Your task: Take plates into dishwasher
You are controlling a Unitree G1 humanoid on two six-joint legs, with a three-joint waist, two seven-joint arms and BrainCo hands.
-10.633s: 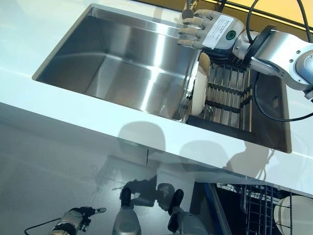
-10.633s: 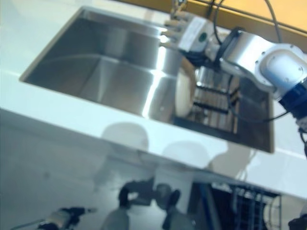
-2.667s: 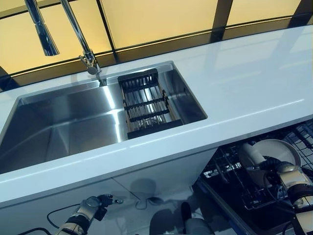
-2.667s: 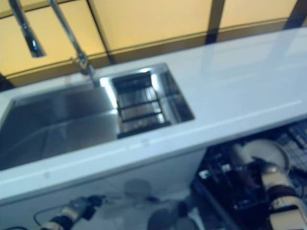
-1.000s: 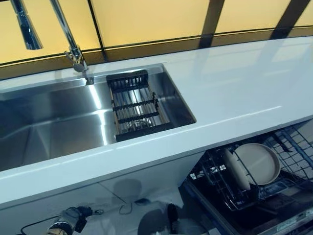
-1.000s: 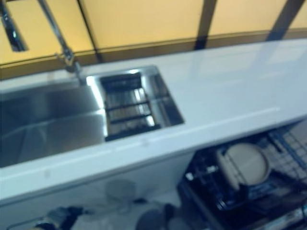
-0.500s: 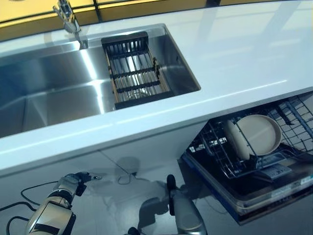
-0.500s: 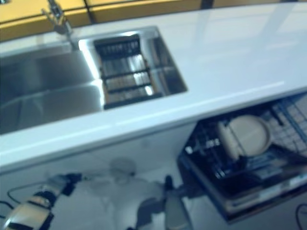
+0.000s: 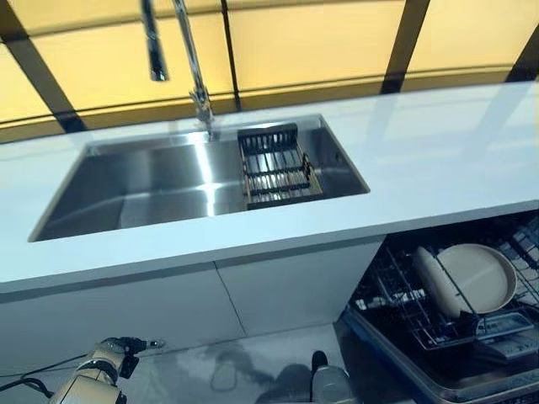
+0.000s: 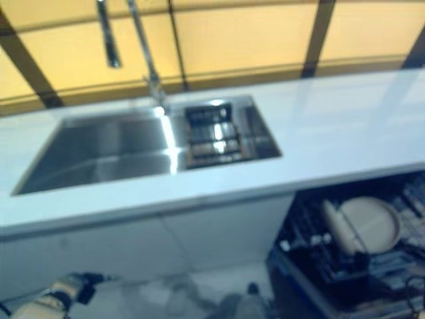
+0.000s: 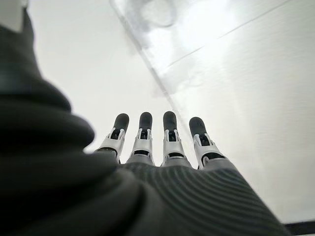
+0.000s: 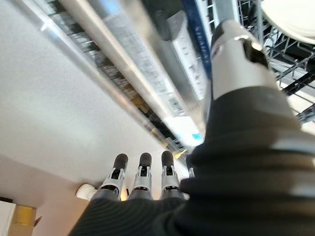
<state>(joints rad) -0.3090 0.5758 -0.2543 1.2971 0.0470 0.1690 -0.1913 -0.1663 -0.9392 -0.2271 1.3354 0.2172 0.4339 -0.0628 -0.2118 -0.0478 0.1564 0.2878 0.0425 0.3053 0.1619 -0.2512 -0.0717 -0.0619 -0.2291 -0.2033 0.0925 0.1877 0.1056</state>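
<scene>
Plates (image 9: 476, 278), two round, smooth, cream-coloured discs, standing on edge side by side in the dark wire rack (image 9: 396, 303) of the open dishwasher (image 9: 404, 358), below the right end of the white countertop (image 9: 438, 160). Faces tilted up and toward the right, rims leaning against the rack's thin metal tines; flat axis running roughly front to back along the rack. Above, a glossy white counter set with a rectangular brushed-steel sink (image 9: 143, 181), its walls mirror-bright, a slatted dark drainer basket (image 9: 274, 168) sitting across its right end. Tall chrome tap (image 9: 195, 76) rising behind the basin against amber window panels split by dark frames. Plain white cabinet fronts (image 9: 210, 303) beneath the sink, grey floor at their foot.

Left hand (image 9: 114, 358) low at the lower left of the head view, down by the cabinet base; in its own wrist view, silver dark-tipped fingers (image 11: 170, 135) laid out straight in a row, nothing in them, pale surface beyond. Right hand (image 12: 142, 184) seen only from its own wrist camera, fingers likewise extended and empty, thumb apart, hanging beside the dishwasher's metal front edge with the wire rack and a pale plate rim (image 12: 290, 17) past it.
</scene>
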